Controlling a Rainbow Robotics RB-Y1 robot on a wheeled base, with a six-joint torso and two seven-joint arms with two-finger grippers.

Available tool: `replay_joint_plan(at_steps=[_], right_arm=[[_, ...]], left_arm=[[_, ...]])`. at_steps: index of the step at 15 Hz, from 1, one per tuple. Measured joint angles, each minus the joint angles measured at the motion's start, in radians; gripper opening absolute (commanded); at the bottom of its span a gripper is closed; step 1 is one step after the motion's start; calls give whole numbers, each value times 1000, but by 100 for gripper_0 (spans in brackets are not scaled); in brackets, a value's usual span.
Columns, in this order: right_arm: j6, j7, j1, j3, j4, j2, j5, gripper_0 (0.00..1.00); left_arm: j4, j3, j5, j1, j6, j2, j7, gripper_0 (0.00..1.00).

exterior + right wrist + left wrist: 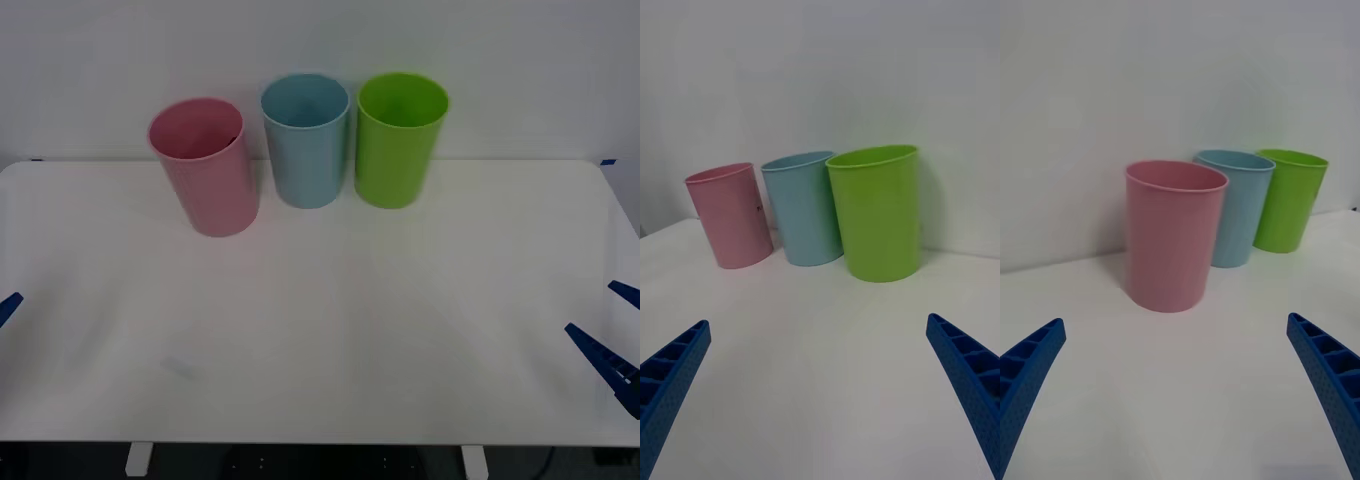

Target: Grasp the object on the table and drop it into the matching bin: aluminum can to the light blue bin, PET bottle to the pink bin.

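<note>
Left gripper [1180, 405]: at the table's left edge in the front view, where a single blue tip [8, 306] shows; in the left wrist view its 2 ribbed blue fingers [1026, 375] sit wide apart at the 2 corners, nothing between them.
Table [320, 340]: white, smooth, running the full width of the front view, with the 3 bins near its far edge by the pale wall.
Pink bin [205, 165]: leftmost of the 3, upright, round rim up, standing a little nearer the robot than the other 2; a small gap separates it from the light blue bin. In the left wrist view it [1172, 236] is the closest bin.
PET bottle: I cannot tell where it is; a dark shape inside the pink bin's rim is too unclear to name.
Light blue bin [305, 140]: middle of the row, upright, just beside the lime green bin, whether touching it I cannot tell.
Lime green bin [400, 138]: rightmost, upright, closest bin in the right wrist view [876, 214].
Right gripper [820, 397]: low at the table's right edge in the front view, its blue fingers [600, 355] over the tabletop; spread wide in the right wrist view, gripping nothing.
</note>
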Motion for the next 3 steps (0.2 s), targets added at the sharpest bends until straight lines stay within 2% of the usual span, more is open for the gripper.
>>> replay_joint_plan(at_steps=[3], right_arm=[[0,0,0,0,0,0,0,100]], left_arm=[[0,-5,0,0,0,0,1,100]])
